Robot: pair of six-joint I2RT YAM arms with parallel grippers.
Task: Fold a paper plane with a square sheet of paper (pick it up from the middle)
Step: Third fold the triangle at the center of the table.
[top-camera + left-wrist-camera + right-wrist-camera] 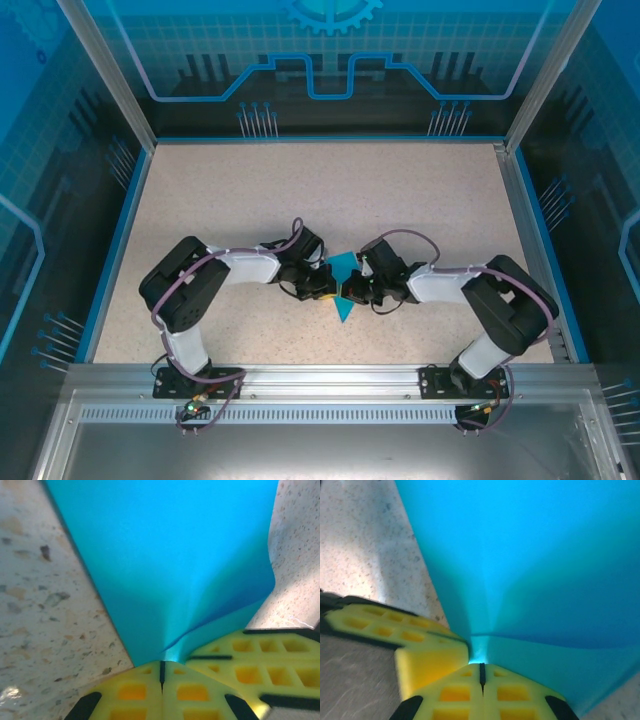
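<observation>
Under me lies a speckled beige tabletop (250,200) with a blue rim. It is boxed in by silver aluminium posts (107,70) and translucent blue wall panels (400,40), printed with circuit lines and a gear at twelve o'clock. A slotted aluminium rail (330,380) runs along the six o'clock edge, where my two bases are bolted.

The thin teal-blue sheet of paper (344,266) sits a little toward six o'clock from the table's centre, one point aimed at six. My left gripper (326,287) meets it from nine o'clock and my right gripper (360,291) from three, almost nose to nose.

Both pairs of yellow latticed pads are pressed tight on the paper. In the left wrist view the sheet fans up toward twelve from my closed tips, softly creased, with the right fingers (260,655) crowding in at four o'clock. In the right wrist view the left fingers (395,627) sit at eight o'clock.

From above, my black wrists and looping cables (295,232) cover the sheet's middle.
</observation>
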